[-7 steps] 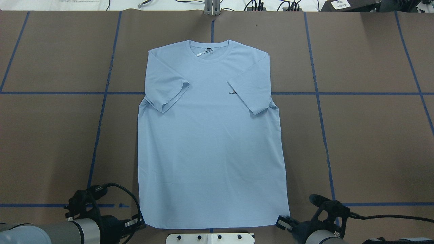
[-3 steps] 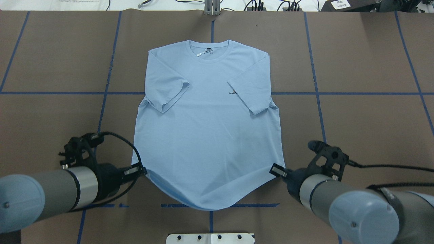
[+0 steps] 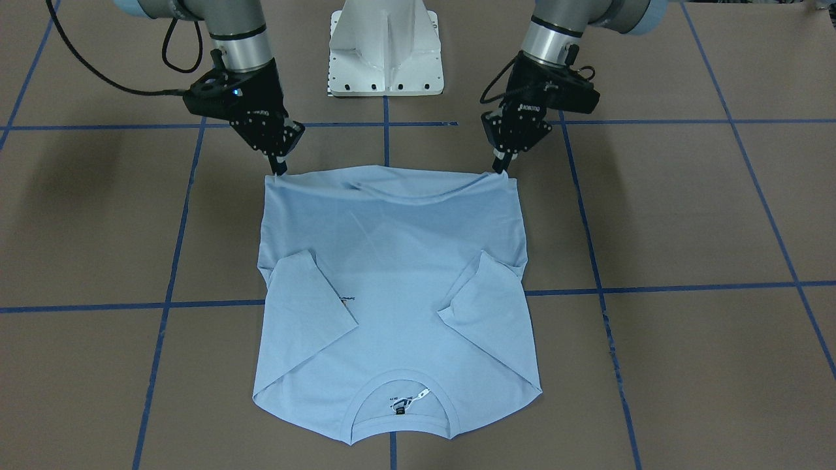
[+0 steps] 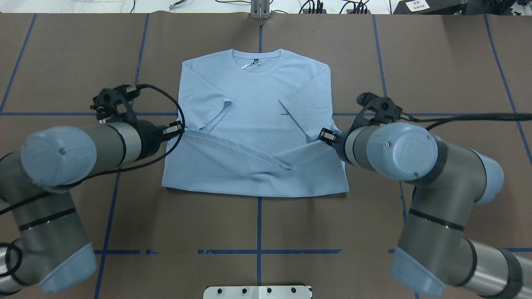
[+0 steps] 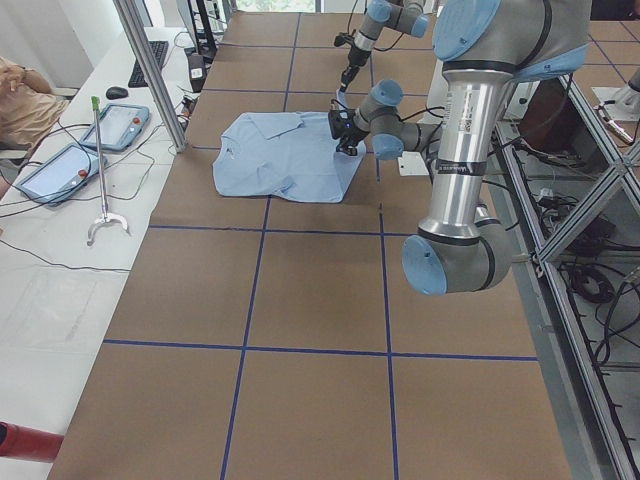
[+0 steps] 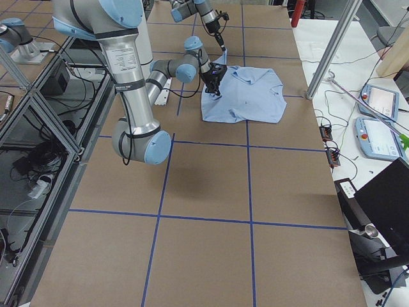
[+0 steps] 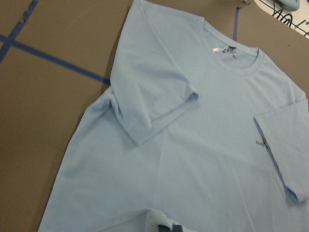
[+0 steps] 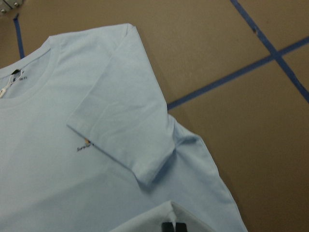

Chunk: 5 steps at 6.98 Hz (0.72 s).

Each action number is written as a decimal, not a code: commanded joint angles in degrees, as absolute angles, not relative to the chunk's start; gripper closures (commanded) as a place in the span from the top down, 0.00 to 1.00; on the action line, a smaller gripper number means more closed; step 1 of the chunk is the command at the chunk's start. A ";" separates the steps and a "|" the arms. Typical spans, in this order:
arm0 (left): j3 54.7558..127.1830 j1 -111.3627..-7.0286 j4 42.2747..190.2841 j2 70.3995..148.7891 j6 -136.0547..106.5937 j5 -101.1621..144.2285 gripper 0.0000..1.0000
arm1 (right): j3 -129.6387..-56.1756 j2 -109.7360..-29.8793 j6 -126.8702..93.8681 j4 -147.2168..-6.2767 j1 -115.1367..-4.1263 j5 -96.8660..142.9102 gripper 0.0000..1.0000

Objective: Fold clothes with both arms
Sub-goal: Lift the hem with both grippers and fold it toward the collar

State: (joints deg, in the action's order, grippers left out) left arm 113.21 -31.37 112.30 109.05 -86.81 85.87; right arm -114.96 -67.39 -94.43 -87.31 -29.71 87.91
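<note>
- T-shirt [image 4: 253, 95] lies mid-table on the brown paper cover [image 4: 436, 166]. The collar [image 4: 256, 62] end is flat and far from the robot; the lower half is raised and doubled forward.
- Left claw [image 4: 179, 129] is pinched on one bottom corner and right claw [image 4: 323, 136] on the other, each with its fingers pressed together on cloth.
- Risk: the hem [image 3: 418, 176] sags between the two claws. The slack middle may touch down first and set a crease or a curved fold edge. Cause: claws too close together, so little tension.
- Risk: the two cloth layers look slightly parted along the hem. If a pinch holds only one layer, the other could drop.
- Risk: unequal travel of the arms would skew the fold line. Trailing cloth might drag the sleeves [image 4: 203, 108], which are tucked in over the chest.
- Material: thin, matte, light blue knit that is limp and drapes in soft ridges. Ribbed round collar, small dark chest print [image 4: 285, 113].
</note>
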 commanded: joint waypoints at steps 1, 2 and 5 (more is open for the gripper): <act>104.17 -36.90 112.68 115.65 -83.41 86.04 0.00 | -100.01 -58.94 -89.21 -82.82 -36.37 91.04 0.00; 103.28 -38.65 112.94 116.36 -82.63 86.04 0.00 | -95.76 -56.89 -89.21 -80.53 -38.21 91.49 0.00; 89.08 -41.30 125.47 120.31 -80.95 85.96 0.00 | -86.36 -51.80 -88.95 -77.52 -41.65 93.25 0.00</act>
State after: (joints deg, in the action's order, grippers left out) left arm 94.28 -40.04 121.00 119.17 -81.22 85.97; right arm -91.00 -55.07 -89.06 -78.02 -40.27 92.90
